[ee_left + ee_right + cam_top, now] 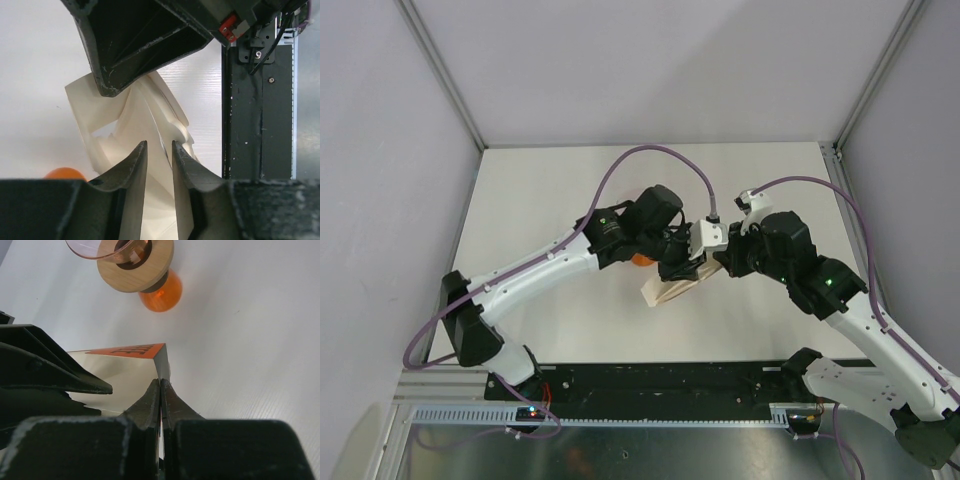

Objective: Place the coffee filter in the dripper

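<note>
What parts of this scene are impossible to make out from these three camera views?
1. Dripper: in the right wrist view the top edge cuts off most of its rim; in the top view the arms hide it.
2. Coffee filter: in the left wrist view the left gripper covers its lower part, and how many sheets are pinched is unclear.
3. Packet: right wrist view, print too small to read.
4. Orange cup: left wrist view, mostly behind the left gripper.

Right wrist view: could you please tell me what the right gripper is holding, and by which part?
The right gripper is shut on the flat coffee packet, pinching its side edge just below the orange-striped top corner.
</note>
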Controlling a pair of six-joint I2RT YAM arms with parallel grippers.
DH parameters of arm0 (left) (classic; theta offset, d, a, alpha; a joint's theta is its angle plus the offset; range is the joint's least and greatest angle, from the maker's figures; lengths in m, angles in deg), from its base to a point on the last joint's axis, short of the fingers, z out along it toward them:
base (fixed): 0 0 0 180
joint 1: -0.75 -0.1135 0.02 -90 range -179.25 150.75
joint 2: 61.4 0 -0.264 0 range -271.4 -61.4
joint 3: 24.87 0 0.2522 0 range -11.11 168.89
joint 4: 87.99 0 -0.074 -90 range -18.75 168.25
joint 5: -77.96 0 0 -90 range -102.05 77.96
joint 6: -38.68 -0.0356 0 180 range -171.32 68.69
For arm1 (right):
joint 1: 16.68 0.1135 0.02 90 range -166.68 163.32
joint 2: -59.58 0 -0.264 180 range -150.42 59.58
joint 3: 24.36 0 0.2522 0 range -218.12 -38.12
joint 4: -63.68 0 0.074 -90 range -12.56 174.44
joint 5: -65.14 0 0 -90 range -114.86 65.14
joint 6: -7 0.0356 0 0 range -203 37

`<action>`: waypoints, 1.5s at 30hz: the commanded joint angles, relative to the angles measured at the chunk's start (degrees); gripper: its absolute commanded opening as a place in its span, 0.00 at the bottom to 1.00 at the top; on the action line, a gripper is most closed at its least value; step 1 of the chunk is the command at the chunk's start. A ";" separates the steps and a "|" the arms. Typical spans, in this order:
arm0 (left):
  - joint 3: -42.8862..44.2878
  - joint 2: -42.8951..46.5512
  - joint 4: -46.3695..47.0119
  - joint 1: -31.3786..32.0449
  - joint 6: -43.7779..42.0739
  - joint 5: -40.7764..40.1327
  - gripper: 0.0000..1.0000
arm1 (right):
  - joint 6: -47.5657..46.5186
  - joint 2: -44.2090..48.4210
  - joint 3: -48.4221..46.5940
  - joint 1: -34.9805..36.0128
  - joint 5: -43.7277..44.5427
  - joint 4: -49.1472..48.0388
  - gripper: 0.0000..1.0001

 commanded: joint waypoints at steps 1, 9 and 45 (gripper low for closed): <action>2.41 -0.85 1.51 0.95 1.96 -1.61 0.27 | 1.49 -0.14 -2.71 0.36 1.49 -1.58 0.00; 1.97 -1.26 2.83 1.21 2.53 -5.43 0.20 | 5.85 -0.71 -2.66 0.13 4.85 -0.64 0.00; 11.48 9.37 2.79 -18.04 12.51 0.72 0.00 | -1.35 -10.78 3.75 -35.29 -1.14 -8.61 0.00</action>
